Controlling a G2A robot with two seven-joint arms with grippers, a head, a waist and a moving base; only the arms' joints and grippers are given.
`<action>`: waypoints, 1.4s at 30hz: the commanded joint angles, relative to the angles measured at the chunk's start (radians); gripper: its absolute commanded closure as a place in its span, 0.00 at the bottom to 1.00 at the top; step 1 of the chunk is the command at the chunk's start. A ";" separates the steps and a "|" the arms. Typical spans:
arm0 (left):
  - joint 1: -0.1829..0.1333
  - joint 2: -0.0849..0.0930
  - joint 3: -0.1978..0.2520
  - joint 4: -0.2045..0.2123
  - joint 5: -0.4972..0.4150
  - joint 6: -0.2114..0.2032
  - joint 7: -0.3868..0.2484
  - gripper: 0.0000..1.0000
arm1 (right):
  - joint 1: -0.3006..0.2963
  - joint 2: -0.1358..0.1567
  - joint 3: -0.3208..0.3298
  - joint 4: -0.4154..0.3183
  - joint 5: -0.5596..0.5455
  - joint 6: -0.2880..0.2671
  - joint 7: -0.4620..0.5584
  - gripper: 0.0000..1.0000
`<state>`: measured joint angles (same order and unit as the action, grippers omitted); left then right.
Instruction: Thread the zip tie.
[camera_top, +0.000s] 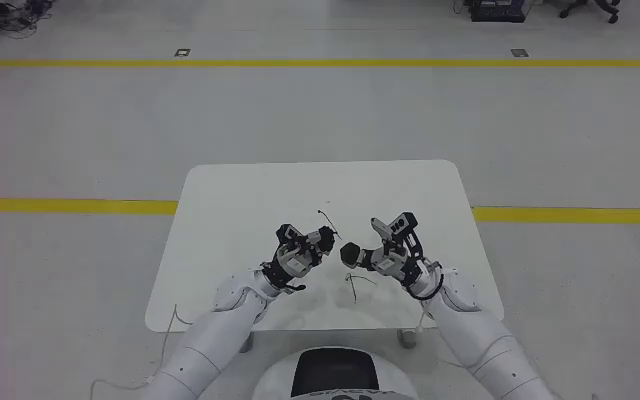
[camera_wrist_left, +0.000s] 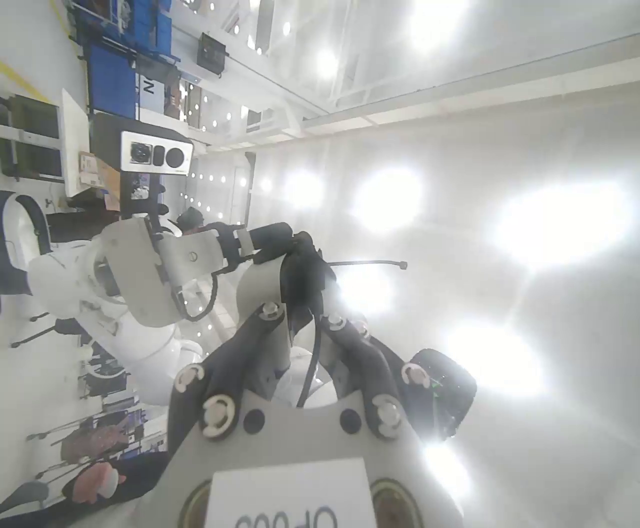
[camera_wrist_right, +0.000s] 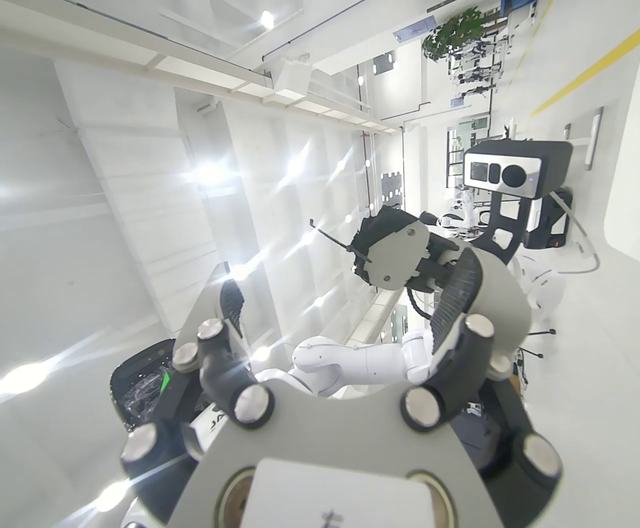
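Zip tie (camera_wrist_left: 370, 263) in left gripper (camera_wrist_left: 302, 270), above the surface (camera_top: 230, 200).
We are pinching it there; its head end is jutting straight out past that gripper, and the right gripper (camera_wrist_right: 342, 305), spread, is hovering just beside.

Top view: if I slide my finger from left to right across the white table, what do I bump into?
Black-and-grey left gripper → thin black plastic zip tie, pinched in it and sticking out → black-and-grey right gripper, open.
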<state>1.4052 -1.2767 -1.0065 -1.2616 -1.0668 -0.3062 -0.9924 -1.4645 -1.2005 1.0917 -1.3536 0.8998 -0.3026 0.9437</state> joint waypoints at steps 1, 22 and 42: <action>-0.002 0.000 0.001 -0.001 0.007 -0.007 -0.001 1.00 | 0.000 0.000 0.000 0.000 -0.001 -0.001 -0.001 0.00; 0.013 0.001 0.007 -0.030 -0.023 0.089 0.068 1.00 | -0.003 -0.008 0.007 0.008 -0.012 -0.016 -0.004 0.47; 0.013 0.001 0.006 -0.030 -0.025 0.093 0.064 1.00 | 0.022 -0.024 -0.009 0.053 0.006 -0.013 0.039 0.66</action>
<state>1.4177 -1.2754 -1.0002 -1.2912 -1.0921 -0.2132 -0.9284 -1.4437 -1.2237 1.0828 -1.3025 0.9057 -0.3161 0.9808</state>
